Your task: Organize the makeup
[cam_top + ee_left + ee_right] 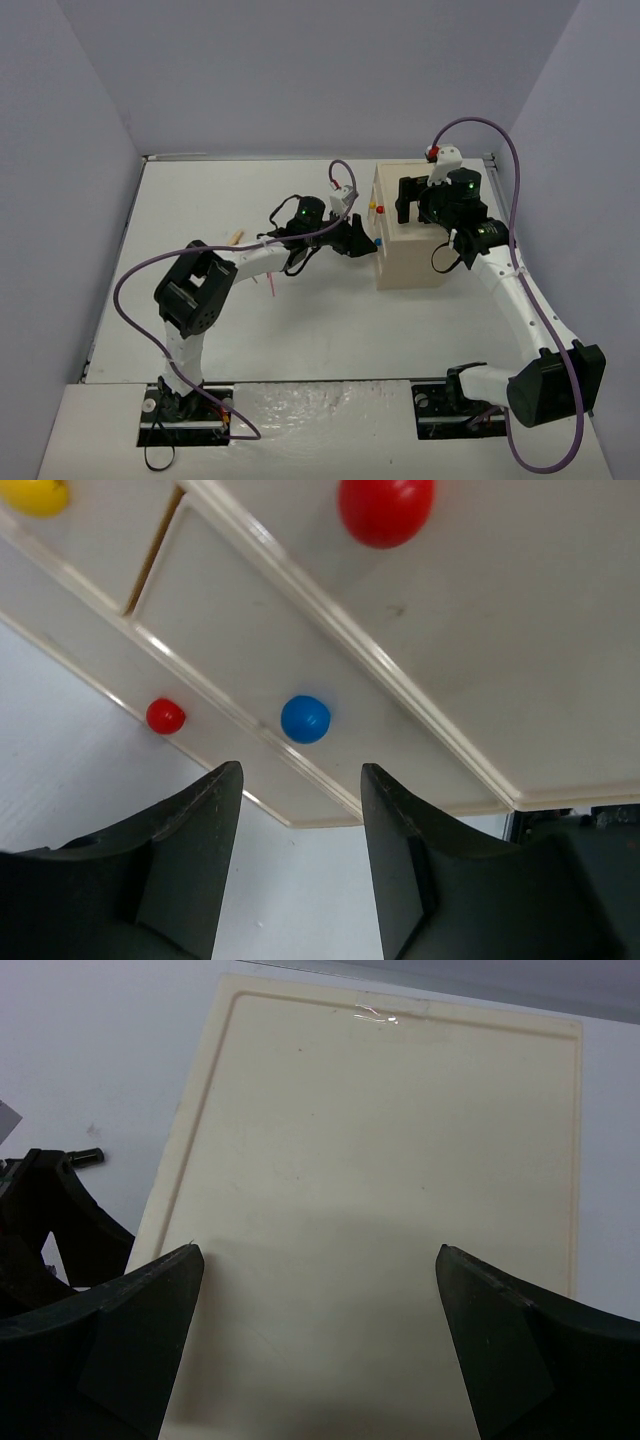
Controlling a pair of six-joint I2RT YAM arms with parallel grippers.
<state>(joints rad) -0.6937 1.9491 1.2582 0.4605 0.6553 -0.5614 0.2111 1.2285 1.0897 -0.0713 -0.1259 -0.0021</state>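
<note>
Our left gripper [300, 775] is hovering with jaws parted and nothing between them, facing the front of the box [450, 680], a blue knob [305, 719] just beyond the tips. Our right gripper [318, 1260] is hanging over the box top, jaws spread wide, holding nothing. Only the top view is showing us makeup: a pink pencil [270, 286] and a tan stick [236, 237] are lying on the table [300, 330], left of the box, beside the left arm [250, 262].

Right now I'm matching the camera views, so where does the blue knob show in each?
Top external: blue knob on the front of the drawer box, right of centre.
Left wrist: blue knob near the middle.
Right wrist: not in it.
Shared landmark: the beige drawer box.
</note>
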